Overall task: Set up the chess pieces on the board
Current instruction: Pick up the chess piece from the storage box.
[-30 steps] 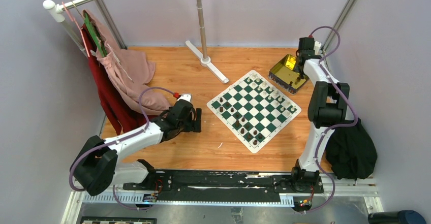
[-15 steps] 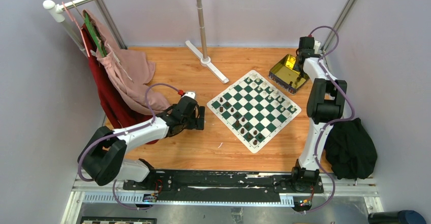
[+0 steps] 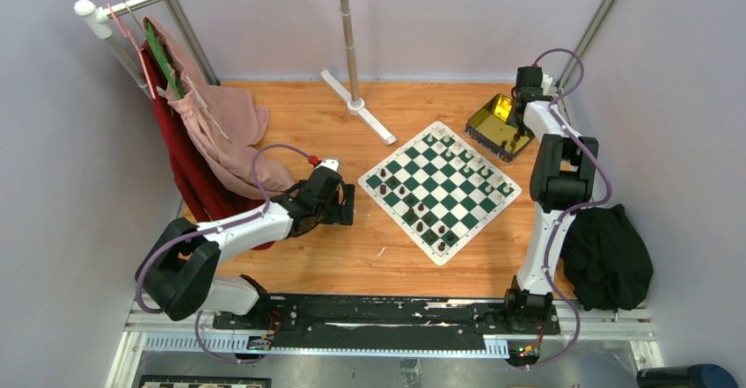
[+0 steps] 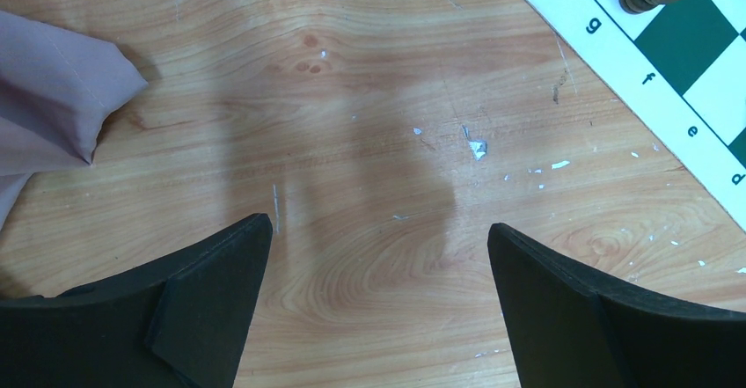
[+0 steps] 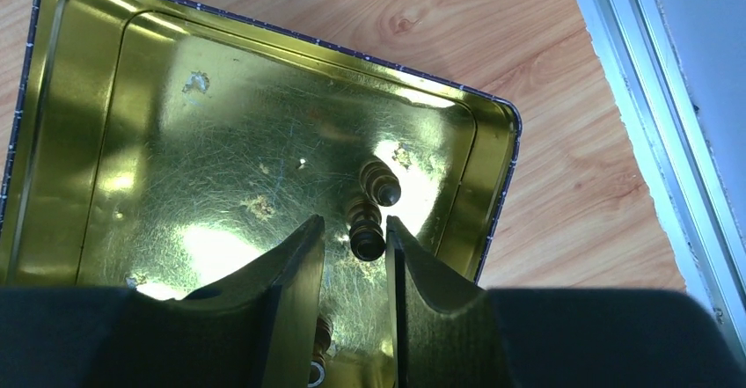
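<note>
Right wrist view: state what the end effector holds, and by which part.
It cannot be told. The right end effector straddles one end of a dark brown chess piece inside the gold tin, but no firm clamp shows.

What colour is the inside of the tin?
Shiny gold; the tin shows best in the right wrist view.

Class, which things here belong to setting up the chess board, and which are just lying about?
Job: green-and-white checked board; dark and cream chess pieces; shiny gold tin holding pieces.
Lying about: pink cloth; red cloth; black cloth heap; metal stand.
</note>
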Motion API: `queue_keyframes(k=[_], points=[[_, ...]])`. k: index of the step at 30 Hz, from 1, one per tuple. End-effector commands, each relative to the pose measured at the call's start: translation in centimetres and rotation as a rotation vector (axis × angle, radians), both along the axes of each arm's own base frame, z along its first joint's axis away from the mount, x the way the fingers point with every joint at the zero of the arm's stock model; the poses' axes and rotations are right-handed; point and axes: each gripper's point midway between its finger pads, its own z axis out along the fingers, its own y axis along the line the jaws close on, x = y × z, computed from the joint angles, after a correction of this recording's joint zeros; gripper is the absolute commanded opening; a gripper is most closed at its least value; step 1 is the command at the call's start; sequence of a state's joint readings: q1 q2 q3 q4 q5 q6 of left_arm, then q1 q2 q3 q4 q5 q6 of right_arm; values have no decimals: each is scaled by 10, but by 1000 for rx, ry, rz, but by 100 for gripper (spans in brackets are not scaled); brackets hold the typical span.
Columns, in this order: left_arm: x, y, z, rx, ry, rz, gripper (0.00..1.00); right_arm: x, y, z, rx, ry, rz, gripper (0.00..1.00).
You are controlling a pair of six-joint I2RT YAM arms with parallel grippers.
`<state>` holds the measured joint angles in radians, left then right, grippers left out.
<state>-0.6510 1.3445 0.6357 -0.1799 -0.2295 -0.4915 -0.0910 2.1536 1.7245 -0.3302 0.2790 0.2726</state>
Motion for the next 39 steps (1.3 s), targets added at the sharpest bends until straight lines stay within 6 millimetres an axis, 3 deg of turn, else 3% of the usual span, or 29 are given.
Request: queue_keyframes(k=[1, 3, 7, 9, 26, 39], points=[[8, -3, 5, -7, -22, 6, 100, -3, -11, -8, 2, 18, -11, 34], [7, -3, 5, -8, -20, 7, 100, -5, -13, -12, 4, 27, -14, 28], [7, -3, 6, -10, -18, 11, 100, -8, -15, -14, 2, 32, -18, 5], [7, -3, 6, -10, -15, 12, 100, -9, -16, -14, 2, 31, -15, 0], [-3, 4, 13, -44, -26, 50, 100, -8, -2, 13, 36, -25, 77, 0], [-9, 9, 18, -59, -36, 60, 100, -14, 3, 16, 57, -38, 84, 0]])
